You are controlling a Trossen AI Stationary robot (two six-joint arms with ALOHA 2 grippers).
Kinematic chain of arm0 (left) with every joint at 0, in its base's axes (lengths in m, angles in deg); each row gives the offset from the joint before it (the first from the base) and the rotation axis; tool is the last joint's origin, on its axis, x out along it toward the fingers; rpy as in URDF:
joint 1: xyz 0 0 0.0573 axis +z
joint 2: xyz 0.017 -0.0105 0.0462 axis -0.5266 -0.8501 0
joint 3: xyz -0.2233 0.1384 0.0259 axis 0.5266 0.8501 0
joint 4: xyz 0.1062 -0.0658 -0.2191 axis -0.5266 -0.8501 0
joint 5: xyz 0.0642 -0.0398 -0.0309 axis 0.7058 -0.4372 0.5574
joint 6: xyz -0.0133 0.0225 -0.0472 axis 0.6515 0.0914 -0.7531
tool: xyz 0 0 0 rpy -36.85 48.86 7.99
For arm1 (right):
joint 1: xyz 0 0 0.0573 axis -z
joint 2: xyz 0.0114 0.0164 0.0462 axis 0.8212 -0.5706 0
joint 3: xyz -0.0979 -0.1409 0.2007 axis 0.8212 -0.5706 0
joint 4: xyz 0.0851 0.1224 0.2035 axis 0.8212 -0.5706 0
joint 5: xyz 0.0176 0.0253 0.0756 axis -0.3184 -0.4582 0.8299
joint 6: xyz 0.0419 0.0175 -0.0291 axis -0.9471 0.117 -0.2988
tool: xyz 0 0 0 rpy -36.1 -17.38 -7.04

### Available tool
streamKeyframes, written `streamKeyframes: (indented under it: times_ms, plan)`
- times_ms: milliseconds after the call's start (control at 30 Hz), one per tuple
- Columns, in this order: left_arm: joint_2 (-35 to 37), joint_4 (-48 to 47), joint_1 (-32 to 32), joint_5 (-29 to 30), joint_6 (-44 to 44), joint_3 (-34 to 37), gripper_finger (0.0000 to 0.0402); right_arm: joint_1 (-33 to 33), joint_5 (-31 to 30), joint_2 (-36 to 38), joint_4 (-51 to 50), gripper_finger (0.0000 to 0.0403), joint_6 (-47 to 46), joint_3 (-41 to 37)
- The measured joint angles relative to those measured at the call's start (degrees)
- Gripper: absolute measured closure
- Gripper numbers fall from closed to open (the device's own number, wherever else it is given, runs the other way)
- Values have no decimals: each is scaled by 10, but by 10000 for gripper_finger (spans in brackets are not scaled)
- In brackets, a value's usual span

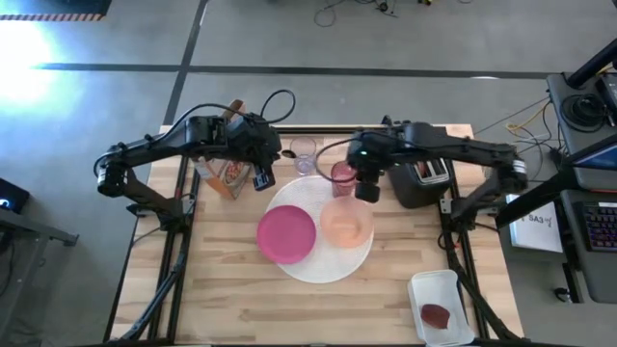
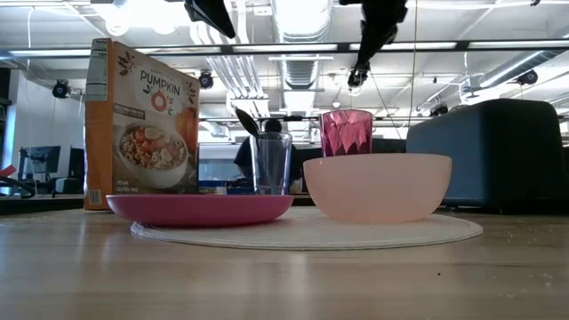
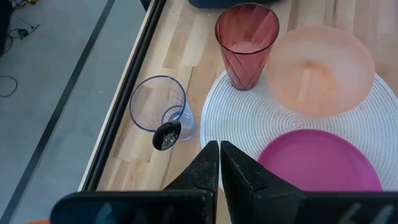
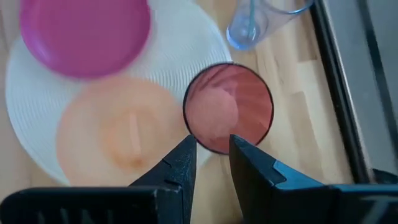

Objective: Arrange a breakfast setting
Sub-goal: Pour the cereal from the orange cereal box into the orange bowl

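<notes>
We take the large white round mat (image 1: pixel 326 262) on the worktop (image 1: pixel 241 299) as the reference. The magenta plate (image 1: pixel 286 234) lies on the mat's left part; the peach bowl (image 1: pixel 346 222) sits on its right part, just beside the plate. The translucent pink cup (image 1: pixel 342 174) stands upright at the mat's far edge, behind the bowl. The small clear glass (image 1: pixel 303 154) stands off the mat, beyond its far edge; a dark spoon stands in it, handle down, its bowl above the rim. The orange cereal box (image 1: pixel 227 173) stands left of the mat.

The right end effector (image 4: pixel 212 152) hangs above the cup's rim, fingers slightly parted and empty. The left end effector (image 3: pixel 219 155) is fully closed, empty, above the mat's far-left edge.
</notes>
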Motion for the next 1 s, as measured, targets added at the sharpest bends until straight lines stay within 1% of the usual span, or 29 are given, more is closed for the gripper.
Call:
streamKeyframes:
  times_ms: [133, 333, 533, 667, 800, 1000]
  plan:
    - [0, 0, 0, 0, 0, 1, 402, -7, 0, 92, 97, 324, -46, -126]
    - [0, 6, 0, 0, 0, 4, 402, -22, 0, 216, 213, 330, -102, -289]
    - [0, 22, 0, 0, 0, 7, 402, -30, -1, 320, 369, 329, -118, -436]
    - [0, 35, 0, 0, 0, 13, 402, -30, -12, 372, 465, 334, -118, -529]
    - [0, 40, 0, 0, 0, 29, 402, -30, -21, 409, 552, 334, -141, -617]
    - [0, 52, 0, 0, -6, 65, 402, -31, -20, 453, 690, 335, -161, -724]
